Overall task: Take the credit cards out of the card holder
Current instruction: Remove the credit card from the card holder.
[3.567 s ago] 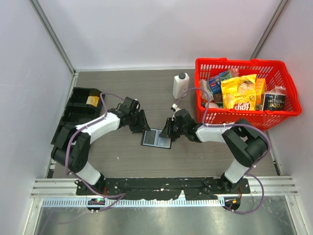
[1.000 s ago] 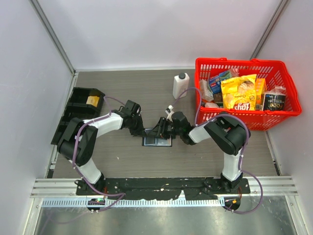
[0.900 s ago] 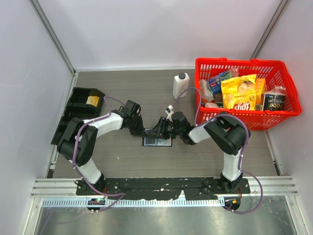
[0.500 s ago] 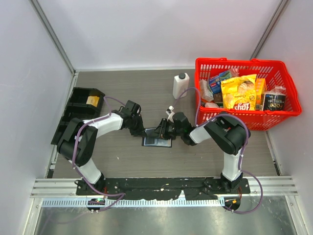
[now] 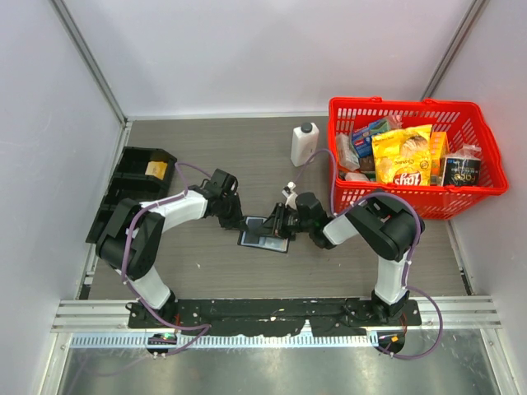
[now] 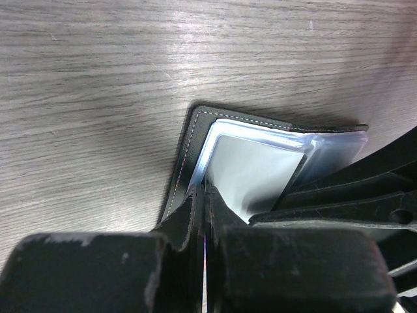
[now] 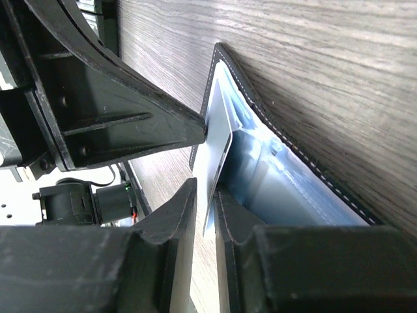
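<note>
Lying on the counter (image 5: 206, 148), the open card holder (image 5: 263, 234) is clamped by the left jaws. The right jaws are open around a pale-blue credit card (image 7: 218, 137).

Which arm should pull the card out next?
Right. The right gripper is open around a card sticking out of the wallet, while the left gripper is shut on the wallet's flap, holding it.

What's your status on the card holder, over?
Left gripper shut on card holder edge. Right gripper open around one credit card, not yet out. Nothing in the way.
</note>
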`<state>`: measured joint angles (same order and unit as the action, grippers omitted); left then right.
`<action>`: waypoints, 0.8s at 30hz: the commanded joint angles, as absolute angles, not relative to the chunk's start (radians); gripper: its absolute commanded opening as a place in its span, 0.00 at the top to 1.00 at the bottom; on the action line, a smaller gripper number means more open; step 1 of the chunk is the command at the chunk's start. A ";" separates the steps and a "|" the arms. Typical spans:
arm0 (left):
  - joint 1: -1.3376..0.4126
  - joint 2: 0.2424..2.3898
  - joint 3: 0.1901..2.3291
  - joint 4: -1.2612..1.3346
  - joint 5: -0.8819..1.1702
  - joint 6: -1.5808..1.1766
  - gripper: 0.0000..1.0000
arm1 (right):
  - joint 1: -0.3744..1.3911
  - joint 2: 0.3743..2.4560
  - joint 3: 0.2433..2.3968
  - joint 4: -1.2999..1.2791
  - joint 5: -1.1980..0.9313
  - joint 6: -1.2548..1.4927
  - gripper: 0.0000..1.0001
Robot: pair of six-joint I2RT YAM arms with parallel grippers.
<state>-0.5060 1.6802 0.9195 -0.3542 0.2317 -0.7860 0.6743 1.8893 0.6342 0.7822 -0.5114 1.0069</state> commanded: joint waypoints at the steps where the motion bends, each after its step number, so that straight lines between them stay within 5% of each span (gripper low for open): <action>1: -0.514 1.687 0.891 -0.396 0.198 -0.776 1.00 | 0.663 1.845 0.607 0.879 -0.552 1.032 0.78; 24: -0.512 1.686 0.893 -0.400 0.202 -0.775 1.00 | 0.620 1.809 0.537 0.920 -0.580 1.026 0.99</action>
<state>-0.5072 1.6798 0.9188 -0.3557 0.2367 -0.7860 0.6468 1.8626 0.5594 0.8600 -0.5613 1.0206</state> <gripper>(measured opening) 0.010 0.027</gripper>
